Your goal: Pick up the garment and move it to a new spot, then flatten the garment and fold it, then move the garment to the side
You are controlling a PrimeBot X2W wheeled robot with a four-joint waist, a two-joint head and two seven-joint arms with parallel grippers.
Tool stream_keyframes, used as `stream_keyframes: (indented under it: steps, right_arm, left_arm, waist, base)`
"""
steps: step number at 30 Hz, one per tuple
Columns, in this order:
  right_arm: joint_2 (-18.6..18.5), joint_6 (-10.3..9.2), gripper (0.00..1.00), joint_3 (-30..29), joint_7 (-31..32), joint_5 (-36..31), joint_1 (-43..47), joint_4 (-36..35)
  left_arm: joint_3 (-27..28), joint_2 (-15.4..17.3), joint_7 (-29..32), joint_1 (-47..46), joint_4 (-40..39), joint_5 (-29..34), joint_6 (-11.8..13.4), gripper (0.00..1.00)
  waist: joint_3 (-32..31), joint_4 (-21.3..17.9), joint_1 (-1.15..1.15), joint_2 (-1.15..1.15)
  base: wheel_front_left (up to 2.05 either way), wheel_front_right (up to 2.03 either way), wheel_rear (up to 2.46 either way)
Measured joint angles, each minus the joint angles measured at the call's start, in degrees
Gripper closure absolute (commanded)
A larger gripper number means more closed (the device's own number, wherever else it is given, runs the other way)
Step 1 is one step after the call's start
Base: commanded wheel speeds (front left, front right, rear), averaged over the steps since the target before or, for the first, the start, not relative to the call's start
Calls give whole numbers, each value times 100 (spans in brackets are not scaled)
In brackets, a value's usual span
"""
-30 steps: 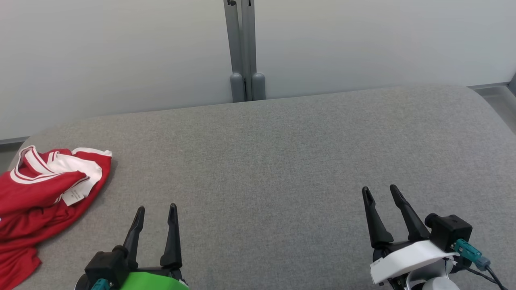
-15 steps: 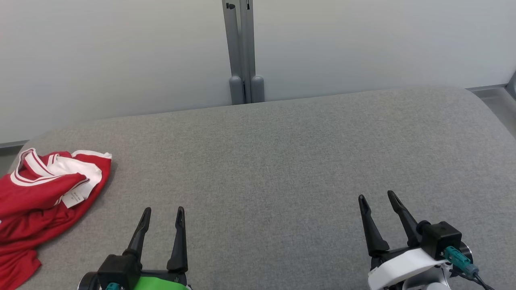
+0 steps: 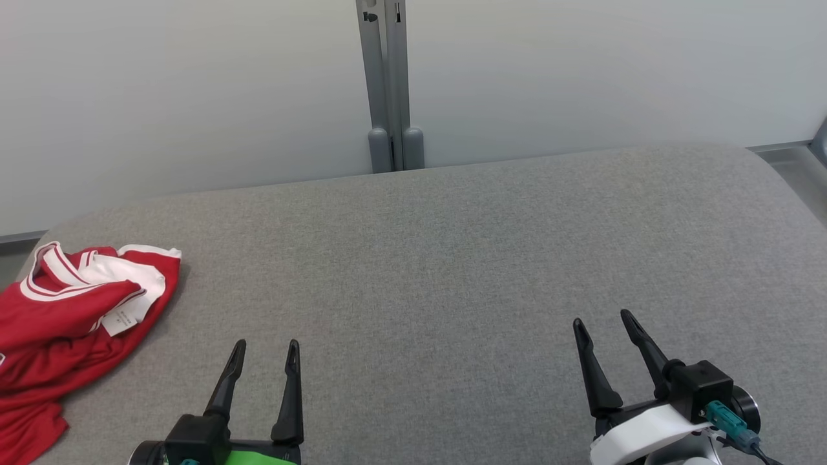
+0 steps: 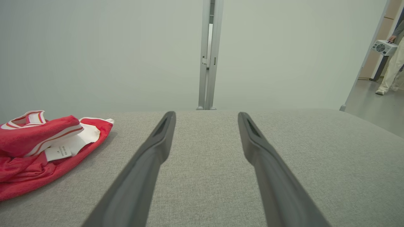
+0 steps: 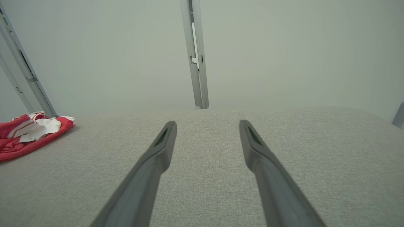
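Observation:
A crumpled red garment (image 3: 61, 323) with white trim and a white label lies at the far left of the grey padded table (image 3: 452, 258), part of it running past the frame's left edge. It also appears as the red garment (image 4: 41, 148) at the left of the left wrist view and as the same garment (image 5: 28, 134) at the far left of the right wrist view. My left gripper (image 3: 266, 345) stands open to the garment's right, apart from it. Over at the lower right my right gripper (image 3: 602, 320) is open with nothing between its fingers.
A pale wall with a grey vertical post (image 3: 386, 84) rises behind the table's far edge. Past the table's right end, a person (image 4: 391, 63) carrying a white box stands on the floor. The table's corners are rounded.
The head camera has tilted, so the table sits slightly lower in the picture. Both grippers have barely moved, the left one shifting a little right. The garment lies unchanged.

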Motion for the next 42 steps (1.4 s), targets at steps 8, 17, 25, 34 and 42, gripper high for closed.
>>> stream_keyframes:
  steps: [8,17,25,34,42]
  right_arm:
    - [2,0,0,-10,0,-4,11,11]
    - [4,0,0,-24,-1,-7,19,4]
    - [7,0,0,-14,-1,-2,79,-19]
    - [8,0,0,29,0,56,133,-25]
    - [9,0,0,79,-1,166,165,-27]
  left_arm:
    - [3,0,0,1,26,-9,-25,0]
    - [-4,0,0,-2,35,-9,-35,0]
    - [-5,1,0,-4,16,-8,10,0]
    - [96,3,-1,6,19,-23,10,0]
    - [181,3,-1,75,1,65,-37,0]
  waist:
    - [-2,19,0,0]
    - [39,86,0,0]
    - [72,366,0,0]
    - [98,918,0,0]
    - [80,1578,0,0]
  base:
    - [0,0,0]
    - [0,0,0]
    - [0,0,0]
    - [0,0,0]
    - [0,0,0]
